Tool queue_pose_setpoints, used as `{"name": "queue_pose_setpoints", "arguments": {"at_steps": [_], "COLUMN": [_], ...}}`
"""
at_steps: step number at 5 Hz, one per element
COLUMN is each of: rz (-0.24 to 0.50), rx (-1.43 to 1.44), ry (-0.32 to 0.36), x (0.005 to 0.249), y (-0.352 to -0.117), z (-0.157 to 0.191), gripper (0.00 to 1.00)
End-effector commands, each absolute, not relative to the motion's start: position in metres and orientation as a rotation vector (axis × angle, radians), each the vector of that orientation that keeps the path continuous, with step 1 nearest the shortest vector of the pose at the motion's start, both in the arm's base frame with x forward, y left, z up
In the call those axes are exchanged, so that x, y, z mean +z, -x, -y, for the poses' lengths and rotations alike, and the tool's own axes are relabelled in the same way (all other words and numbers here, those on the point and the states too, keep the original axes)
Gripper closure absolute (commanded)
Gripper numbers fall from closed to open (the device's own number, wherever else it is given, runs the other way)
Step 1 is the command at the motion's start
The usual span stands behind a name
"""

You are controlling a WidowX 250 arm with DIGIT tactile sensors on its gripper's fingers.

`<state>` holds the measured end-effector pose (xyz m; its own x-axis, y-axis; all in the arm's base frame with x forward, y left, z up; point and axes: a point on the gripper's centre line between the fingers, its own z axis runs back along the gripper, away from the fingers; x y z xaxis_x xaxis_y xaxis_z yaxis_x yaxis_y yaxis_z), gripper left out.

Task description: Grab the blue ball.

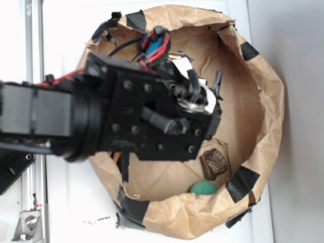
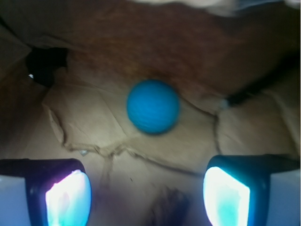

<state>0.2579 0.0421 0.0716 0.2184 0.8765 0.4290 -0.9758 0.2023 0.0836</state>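
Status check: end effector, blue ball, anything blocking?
End effector open, empty, inside the paper bowl. Blue ball ahead between the fingers, untouched. Path not clear; brown block lies in between.

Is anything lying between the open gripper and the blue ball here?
Yes. In the wrist view, a dark brown object lies on the paper between the gripper and the blue ball.
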Motion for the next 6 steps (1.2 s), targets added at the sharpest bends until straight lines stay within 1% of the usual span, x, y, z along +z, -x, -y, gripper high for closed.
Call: {"name": "queue_pose_setpoints", "arguments": {"at_steps": [1,2,3,4,5,6], "rz": [0.291,0.264,0.255,0.257,0.25,0.221], "rx": [1.279,1.301,1.296,1.3,1.299,1.313], "ry": [-0.279,-0.293,-0.322,-0.32,-0.324,-0.347], "x": [0.07,0.065,0.058,0.055,0.054,0.052], "y": [-0.278,-0.281,-0.285,-0.256,-0.249,-0.239], "z": [-0.094,-0.105,-0.107,-0.095,-0.093,-0.091], "gripper": [0.0,0.0,0.0,0.0,0.0,0.0]}}
